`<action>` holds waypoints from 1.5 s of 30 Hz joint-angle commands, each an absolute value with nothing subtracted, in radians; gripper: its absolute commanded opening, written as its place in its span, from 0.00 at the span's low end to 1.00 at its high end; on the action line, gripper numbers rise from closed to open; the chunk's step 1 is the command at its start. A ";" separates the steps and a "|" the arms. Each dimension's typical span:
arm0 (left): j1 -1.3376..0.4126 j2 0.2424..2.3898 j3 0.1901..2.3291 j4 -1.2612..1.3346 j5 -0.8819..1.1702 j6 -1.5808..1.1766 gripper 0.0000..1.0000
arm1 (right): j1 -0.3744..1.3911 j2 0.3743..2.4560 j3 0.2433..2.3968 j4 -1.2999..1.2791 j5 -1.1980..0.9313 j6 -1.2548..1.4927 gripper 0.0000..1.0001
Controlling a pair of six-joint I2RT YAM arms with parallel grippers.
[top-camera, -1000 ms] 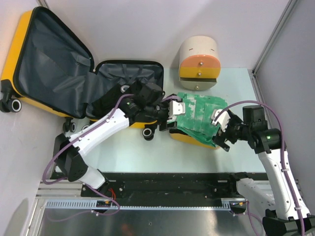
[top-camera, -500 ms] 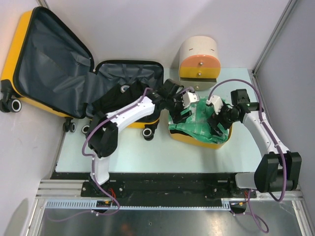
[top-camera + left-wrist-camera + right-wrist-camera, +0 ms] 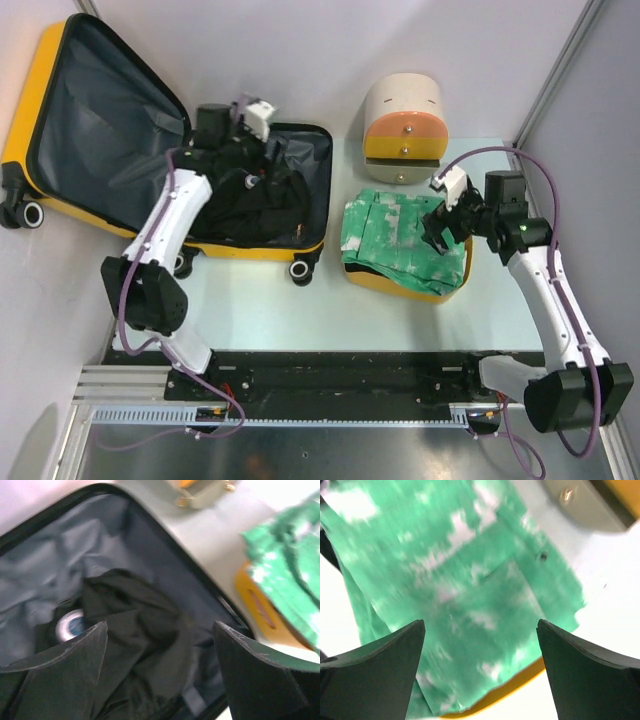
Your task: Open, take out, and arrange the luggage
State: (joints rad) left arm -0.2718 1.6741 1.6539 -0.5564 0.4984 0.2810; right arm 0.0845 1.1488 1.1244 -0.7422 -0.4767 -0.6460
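Note:
The yellow luggage point(image 3: 28, 125) lies open at the left, its lid leaning on the wall and showing dark grey lining. A black garment point(image 3: 262, 196) fills its lower half, seen also in the left wrist view as the black garment point(image 3: 135, 630), beside a small round silver object point(image 3: 70, 625). My left gripper point(image 3: 238, 152) hangs open above that garment, nothing between its fingers point(image 3: 80, 650). My right gripper point(image 3: 437, 228) hangs open over a green patterned cloth point(image 3: 395, 235), which lies draped on a small yellow bin point(image 3: 395, 283). In the right wrist view the green cloth point(image 3: 470, 590) fills the gap between the jaws.
A cream-and-orange drawer cabinet point(image 3: 403, 120) stands at the back, behind the bin. The suitcase wheel point(image 3: 300, 270) sits between the suitcase and the bin. A wall runs along the right side, and the arm rail lies at the near edge.
My left arm has swung left from the green cloth to above the open suitcase. My right gripper has moved a little toward the back. The green cloth now lies spread on the bin.

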 commanded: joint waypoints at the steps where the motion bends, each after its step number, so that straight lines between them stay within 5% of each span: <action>1: -0.120 1.750 1.713 -0.569 0.503 0.114 0.84 | 0.192 1.121 1.175 -0.523 -0.416 -0.424 0.98; 5: -0.037 1.844 1.744 -0.568 0.467 0.074 0.78 | 0.265 1.152 1.177 -0.485 -0.396 -0.377 0.97; 14: -0.043 2.057 1.807 -0.568 0.494 0.042 0.82 | 0.279 1.186 1.186 -0.479 -0.405 -0.374 0.96; 16: -0.052 2.074 1.804 -0.568 0.531 0.040 0.74 | 0.279 1.190 1.189 -0.482 -0.407 -0.377 0.96; 23: -0.179 1.944 1.680 -0.568 0.577 0.161 0.24 | 0.279 1.207 1.200 -0.479 -0.406 -0.391 0.97; 28: -0.273 1.841 1.537 -0.566 0.537 0.242 0.13 | 0.278 1.227 1.215 -0.469 -0.422 -0.396 0.97; 31: -0.310 1.806 1.468 -0.568 0.465 0.297 0.20 | 0.281 1.242 1.229 -0.465 -0.434 -0.399 0.97; 35: -0.314 1.766 1.395 -0.571 0.390 0.356 0.53 | 0.287 1.275 1.247 -0.449 -0.443 -0.390 0.97; 45: -0.236 1.586 1.417 -0.598 0.373 0.451 0.82 | 0.316 1.319 1.285 -0.414 -0.449 -0.376 0.97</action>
State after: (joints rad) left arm -0.2890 1.6909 1.3350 -0.6174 0.3470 0.4278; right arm 0.3038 1.3079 1.2285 -0.4667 -0.4351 -0.3931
